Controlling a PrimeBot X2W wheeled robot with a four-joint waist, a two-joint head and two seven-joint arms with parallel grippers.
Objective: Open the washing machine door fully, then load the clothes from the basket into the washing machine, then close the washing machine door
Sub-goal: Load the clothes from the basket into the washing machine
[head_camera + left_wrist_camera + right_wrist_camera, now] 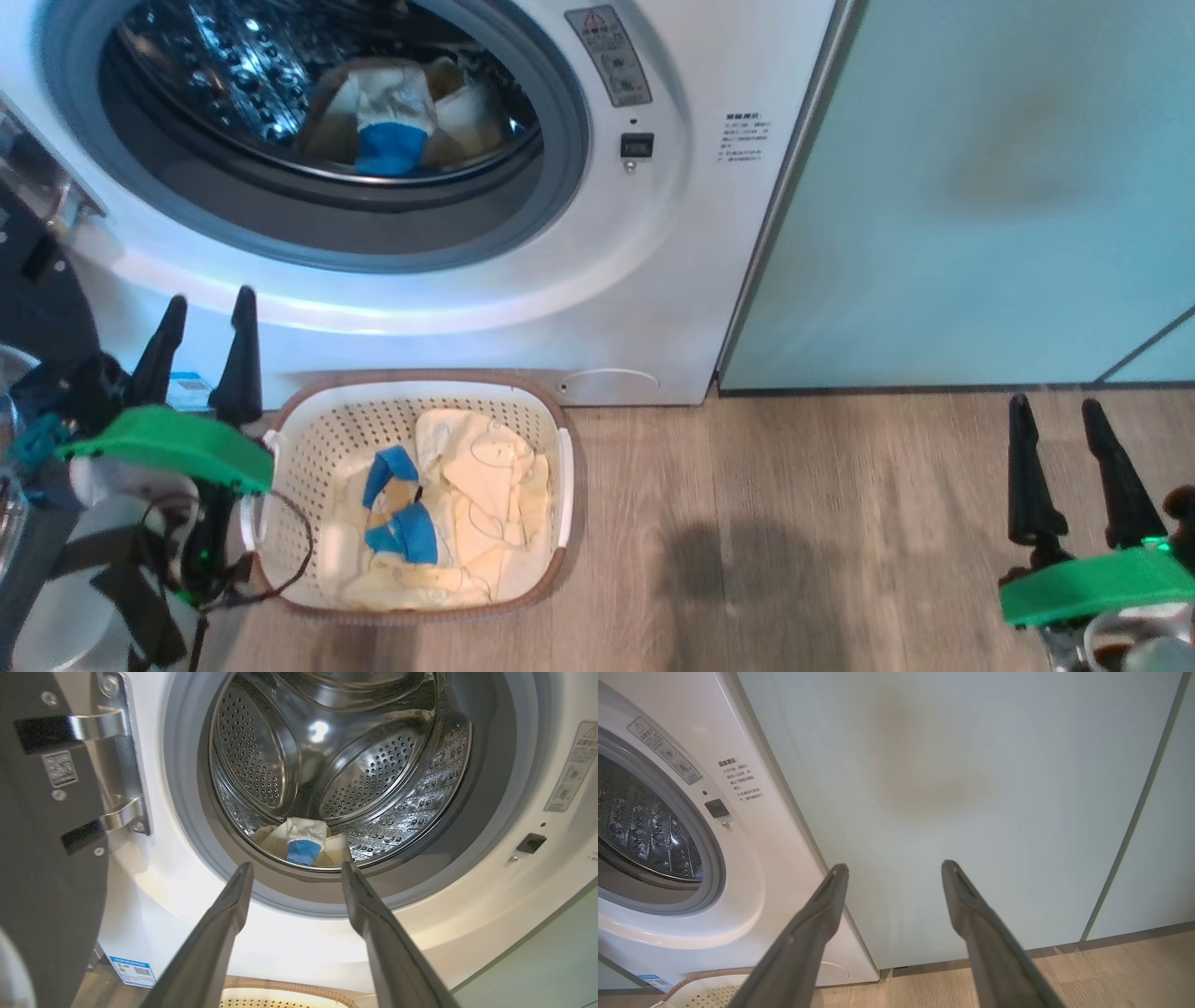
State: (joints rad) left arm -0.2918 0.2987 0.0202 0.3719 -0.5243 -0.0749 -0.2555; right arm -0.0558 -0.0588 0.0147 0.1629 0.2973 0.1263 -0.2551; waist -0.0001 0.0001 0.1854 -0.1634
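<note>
The washing machine door [37, 882] stands open at the left of the washing machine [672, 280]. Of it, just a dark inner face and the metal hinge brackets [126, 760] can be seen; the rest is cut off by the picture edge. Some of the clothes [390, 117], cream with a blue part, lie at the bottom of the steel drum [261, 756], partly hidden behind the grey rubber ring [565, 159]. More cream and blue pieces lie in the basket [563, 467], which stands on the wooden floor [794, 513] just before the machine; its left rim is overlapped only in small part by the left arm. The left gripper [210, 299] hangs beside that rim, fingers apart and empty, pointing to the drum opening. The right gripper [1055, 404] is well to the right, before the mint cabinet [980, 187], also spread and empty.
</note>
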